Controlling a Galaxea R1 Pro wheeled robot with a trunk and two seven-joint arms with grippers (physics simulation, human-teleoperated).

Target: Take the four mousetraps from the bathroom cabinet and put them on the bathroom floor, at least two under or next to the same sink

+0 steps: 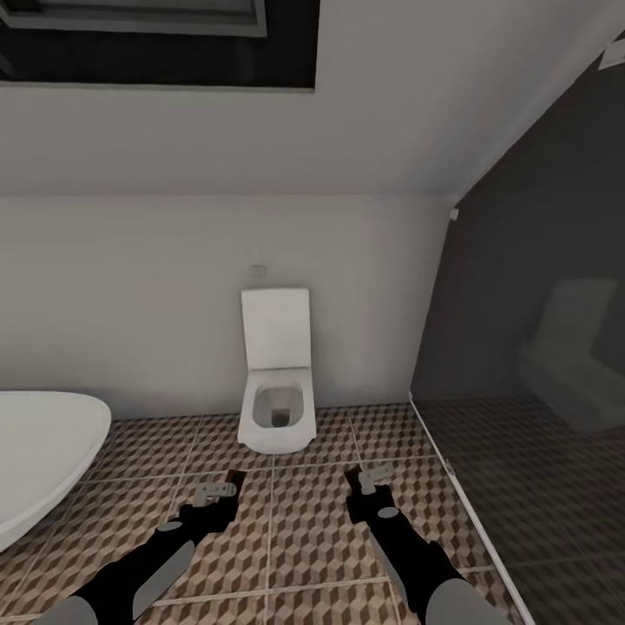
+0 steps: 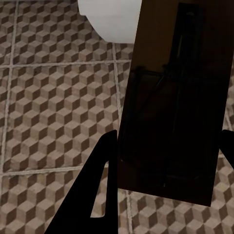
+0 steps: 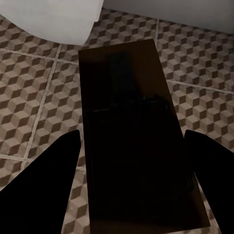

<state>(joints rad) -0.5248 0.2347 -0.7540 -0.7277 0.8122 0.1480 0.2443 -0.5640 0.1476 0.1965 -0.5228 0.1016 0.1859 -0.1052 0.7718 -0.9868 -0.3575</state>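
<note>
My left gripper [image 1: 219, 491] is shut on a mousetrap [image 2: 175, 107], which appears as a dark flat board with wire parts between the two fingers [image 2: 95, 190]. My right gripper [image 1: 369, 482] is shut on a second mousetrap [image 3: 139, 156], also a dark board in shadow. Both hands hover low over the bathroom floor [image 1: 295, 538], whose tiles carry a brown and beige cube pattern, a short way in front of a white toilet [image 1: 276, 417]. The cabinet, the bathroom sink and the other mousetraps are out of view.
A white rounded tub [image 1: 39, 451] fills the left edge. A dark glass shower partition [image 1: 529, 365] with a white floor rail runs along the right. The toilet stands against the pale back wall [image 1: 130, 304], with open tiles between it and my arms.
</note>
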